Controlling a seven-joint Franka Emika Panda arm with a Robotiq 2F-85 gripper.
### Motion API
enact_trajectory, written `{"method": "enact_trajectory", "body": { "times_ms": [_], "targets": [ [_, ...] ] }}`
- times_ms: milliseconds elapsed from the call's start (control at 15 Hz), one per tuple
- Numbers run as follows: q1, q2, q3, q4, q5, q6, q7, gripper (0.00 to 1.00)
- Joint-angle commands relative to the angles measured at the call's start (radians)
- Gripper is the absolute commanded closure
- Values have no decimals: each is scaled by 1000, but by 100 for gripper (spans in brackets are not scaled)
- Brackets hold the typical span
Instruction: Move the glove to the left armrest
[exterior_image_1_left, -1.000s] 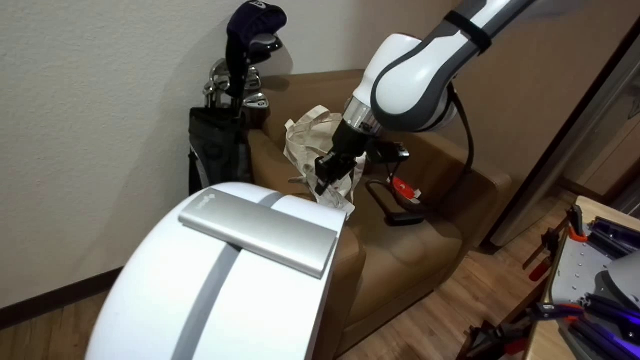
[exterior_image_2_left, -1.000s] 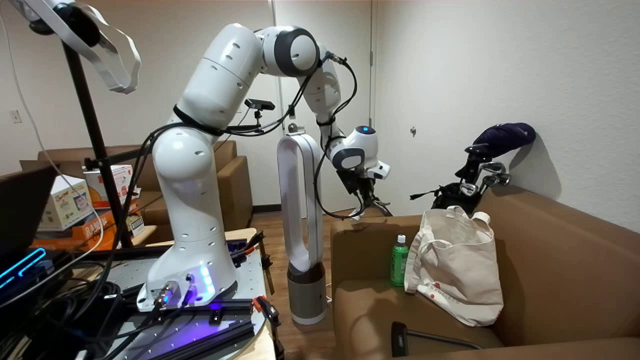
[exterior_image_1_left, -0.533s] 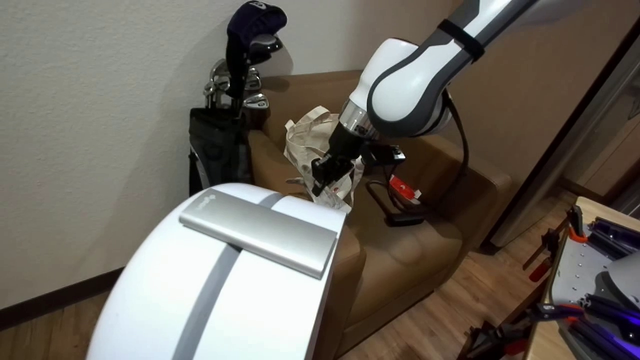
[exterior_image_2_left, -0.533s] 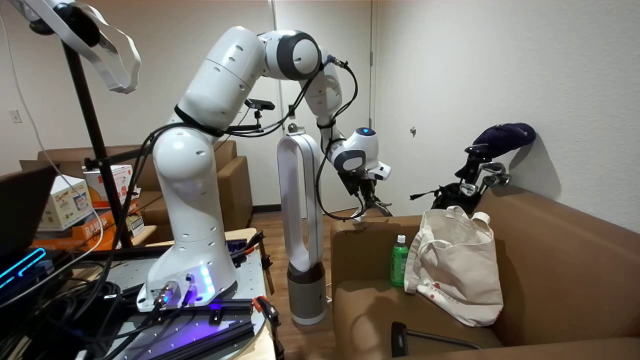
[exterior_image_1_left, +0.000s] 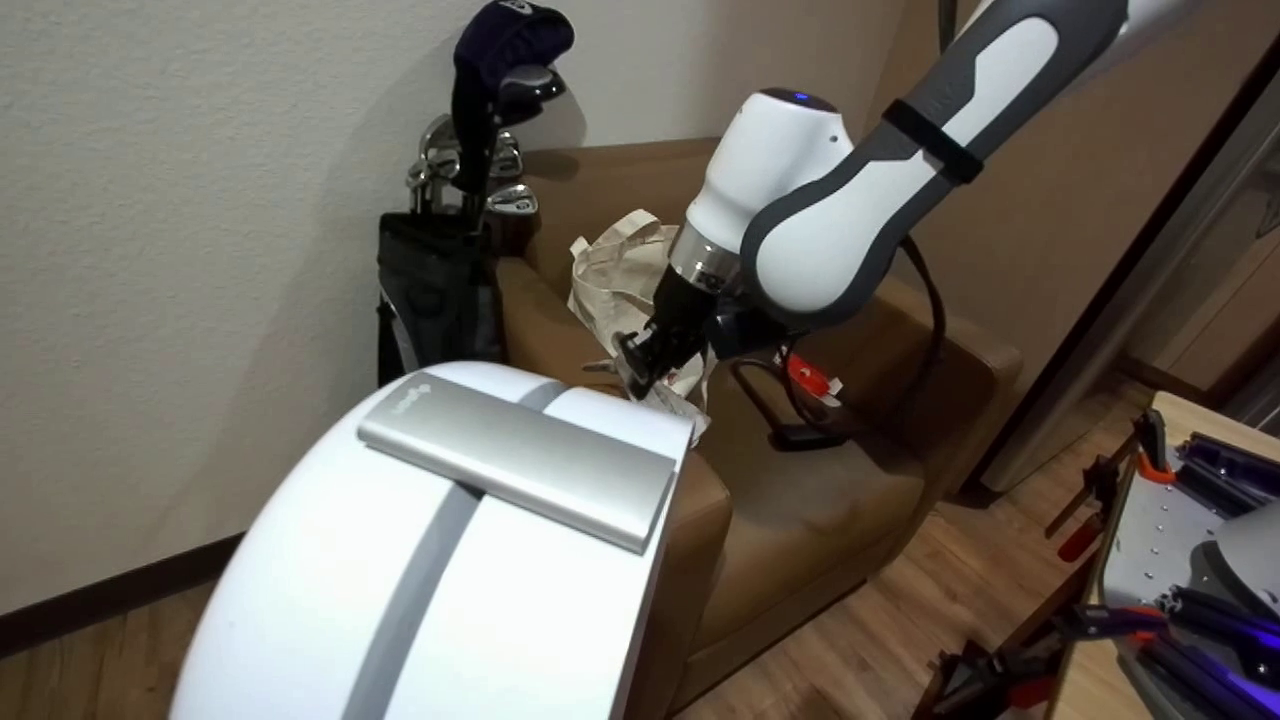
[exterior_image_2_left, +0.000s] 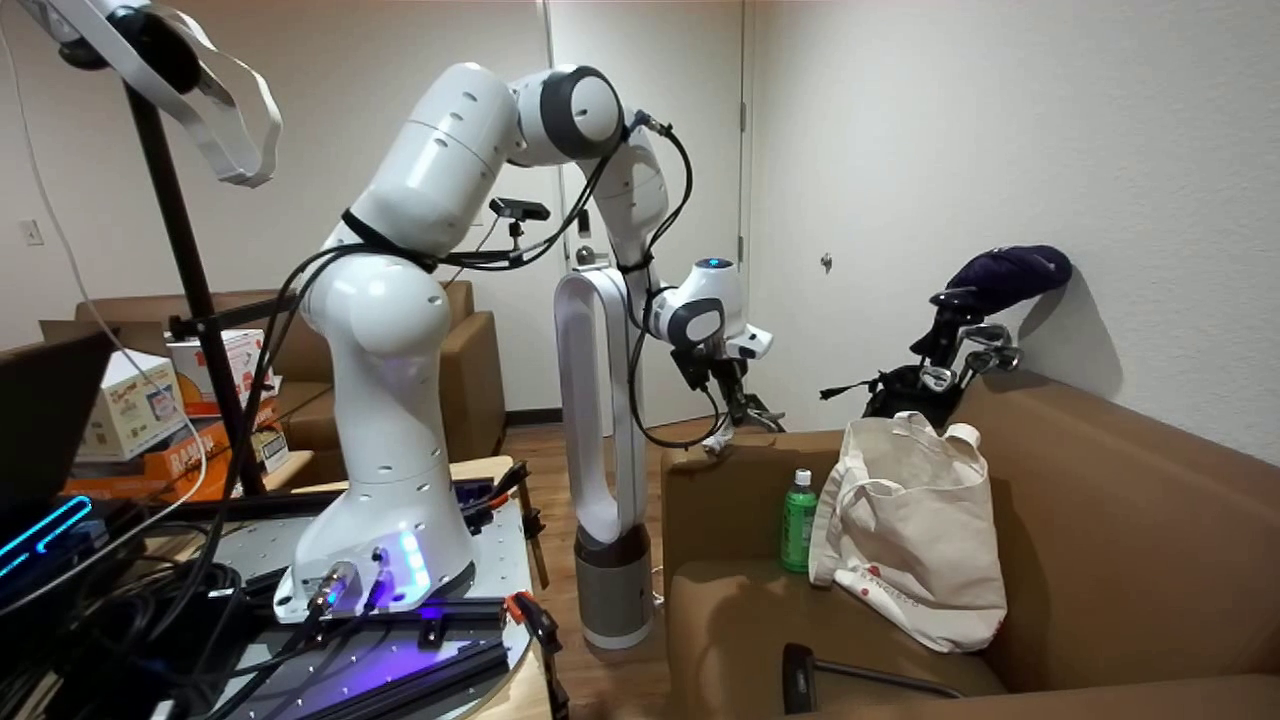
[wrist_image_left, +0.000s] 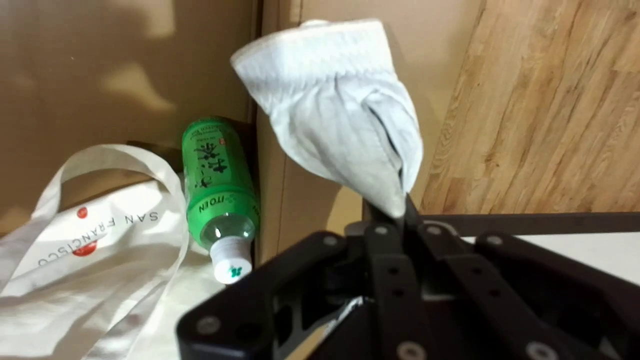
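Observation:
A white glove (wrist_image_left: 340, 115) hangs from the fingertips of my gripper (wrist_image_left: 400, 212) in the wrist view, pinched at its narrow end with the cuff pointing away. The gripper is shut on it. In an exterior view, the gripper (exterior_image_2_left: 752, 408) holds the glove (exterior_image_2_left: 718, 440) at the top edge of the brown sofa's armrest (exterior_image_2_left: 740, 490); I cannot tell whether it touches. In an exterior view, the gripper (exterior_image_1_left: 636, 372) and the partly hidden glove (exterior_image_1_left: 685, 405) are above the armrest (exterior_image_1_left: 695, 515). The armrest (wrist_image_left: 312, 205) lies behind the glove in the wrist view.
A green bottle (exterior_image_2_left: 798, 525) and a cream tote bag (exterior_image_2_left: 915, 530) stand on the seat beside the armrest. A black bar (exterior_image_2_left: 797, 680) lies on the seat. A tall white fan (exterior_image_2_left: 570, 420) stands close to the arm. A golf bag (exterior_image_1_left: 440, 290) stands behind the sofa.
The arm has come down slightly and its wrist has tilted. The glove, still held, sits a little lower against the armrest's top edge.

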Motion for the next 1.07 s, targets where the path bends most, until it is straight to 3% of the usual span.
{"method": "enact_trajectory", "body": {
  "times_ms": [0,267,533,600,733,1000],
  "targets": [
    [42,9,-34,50,-39,-176,128,98],
    [-25,28,41,129,-16,-370,139,98],
    [-80,64,93,192,8,-461,121,98],
    [-89,72,99,199,10,-457,118,69],
    [-117,84,123,210,28,-441,100,64],
    [-157,86,163,210,67,-414,82,38]
  ]
}}
